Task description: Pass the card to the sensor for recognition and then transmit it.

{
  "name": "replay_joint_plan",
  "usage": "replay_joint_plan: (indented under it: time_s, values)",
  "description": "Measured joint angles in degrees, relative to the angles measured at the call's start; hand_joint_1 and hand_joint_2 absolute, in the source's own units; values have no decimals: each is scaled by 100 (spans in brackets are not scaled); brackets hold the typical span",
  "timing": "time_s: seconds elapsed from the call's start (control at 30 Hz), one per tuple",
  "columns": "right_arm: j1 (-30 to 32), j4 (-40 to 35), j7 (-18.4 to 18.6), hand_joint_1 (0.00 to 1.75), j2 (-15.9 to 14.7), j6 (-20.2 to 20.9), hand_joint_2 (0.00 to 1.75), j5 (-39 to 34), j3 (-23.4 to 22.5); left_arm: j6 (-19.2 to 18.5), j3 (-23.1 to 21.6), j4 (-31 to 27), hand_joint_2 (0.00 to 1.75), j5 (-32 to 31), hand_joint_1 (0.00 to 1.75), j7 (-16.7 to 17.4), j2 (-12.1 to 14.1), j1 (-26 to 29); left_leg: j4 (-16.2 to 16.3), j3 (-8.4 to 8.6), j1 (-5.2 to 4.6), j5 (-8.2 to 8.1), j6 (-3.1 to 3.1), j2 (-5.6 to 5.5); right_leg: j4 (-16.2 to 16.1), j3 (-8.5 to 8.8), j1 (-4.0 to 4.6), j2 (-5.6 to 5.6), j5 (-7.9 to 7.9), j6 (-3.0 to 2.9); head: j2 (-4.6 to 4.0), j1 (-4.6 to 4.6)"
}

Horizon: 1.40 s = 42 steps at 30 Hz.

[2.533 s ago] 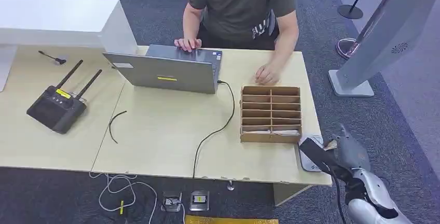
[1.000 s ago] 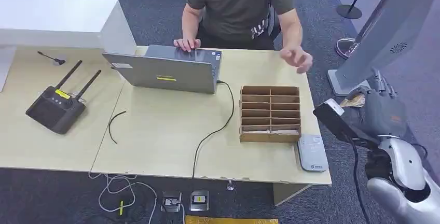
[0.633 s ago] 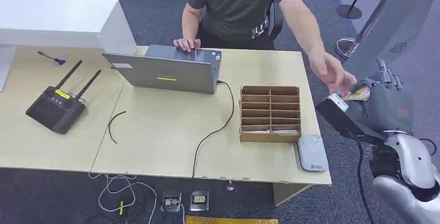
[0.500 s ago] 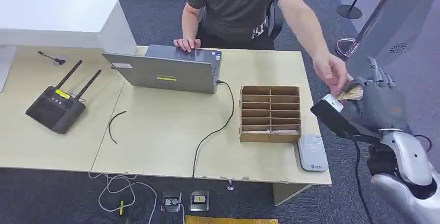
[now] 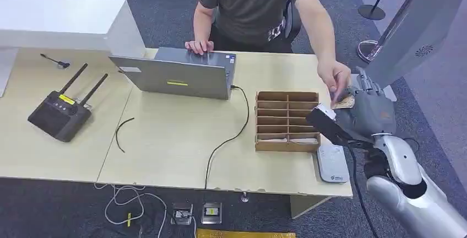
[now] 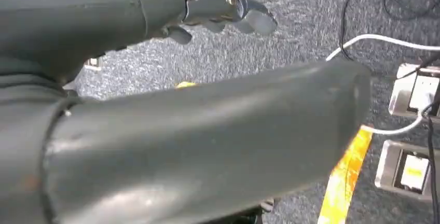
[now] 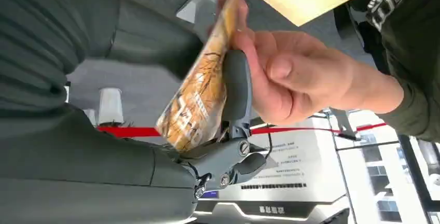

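Right wrist view: the right hand [image 7: 155, 130] pinches the card [image 7: 200, 86] upright between fingers, its far edge already in the person's hand [image 7: 290, 76], just beyond the fingertips.

laptop [image 5: 179, 75] left of divided box [image 5: 287, 120]; reader [image 5: 332, 163] beside box.

An office or reception area: grey carpet floor [image 5: 165, 6], desk [image 5: 165, 139] with laptop [image 5: 176, 75], router [image 5: 60, 114], stanchion [image 5: 372, 11].
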Motion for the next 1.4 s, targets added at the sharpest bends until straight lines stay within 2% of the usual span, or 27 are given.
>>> replay_joint_plan:
  time_s: [0.3,0.47,0.63,0.73,0.9,1.1,1.13,1.23,1.4]
  values:
    - [7,269,20,0,131,5,0,354,0,-7,-31,0,0,-173,0,59,-28,-69,1,2,0,0,0,2,0,-2,0,3,0,0,0,2]
    - [48,337,238,0,186,2,0,721,-44,7,-29,0,0,-177,0,70,-44,-71,0,1,0,0,0,2,0,-3,0,3,0,0,0,2]
    - [127,389,398,0,199,306,0,686,-68,20,-29,0,0,-155,0,70,-57,-57,0,1,0,0,0,3,0,-3,0,4,0,0,0,0]
    - [130,398,544,0,192,660,0,335,-76,41,-22,0,0,-112,0,70,-57,-30,1,1,0,0,0,3,0,-3,0,4,0,0,0,2]
    - [159,306,828,0,98,1161,0,201,-30,68,-7,0,0,-81,0,26,-50,57,1,2,0,0,0,3,-1,-4,0,4,0,0,0,2]
    - [352,83,844,0,28,1325,0,201,-30,90,57,2,0,11,0,-144,-48,102,1,2,0,0,0,3,0,-5,0,5,0,0,0,0]
    - [368,57,844,0,13,1322,175,201,-30,90,85,2,0,13,0,-146,-46,105,1,2,0,0,0,3,0,-4,0,6,0,0,0,0]
    - [411,-17,850,0,-15,1320,175,162,-30,101,133,2,0,20,0,-223,-46,110,1,2,0,0,0,4,-1,-4,0,5,0,0,0,0]
    - [551,-57,861,0,-83,1237,175,28,-20,15,247,2,0,85,0,-687,-46,116,1,2,0,0,0,4,-1,-4,0,5,0,0,0,2]
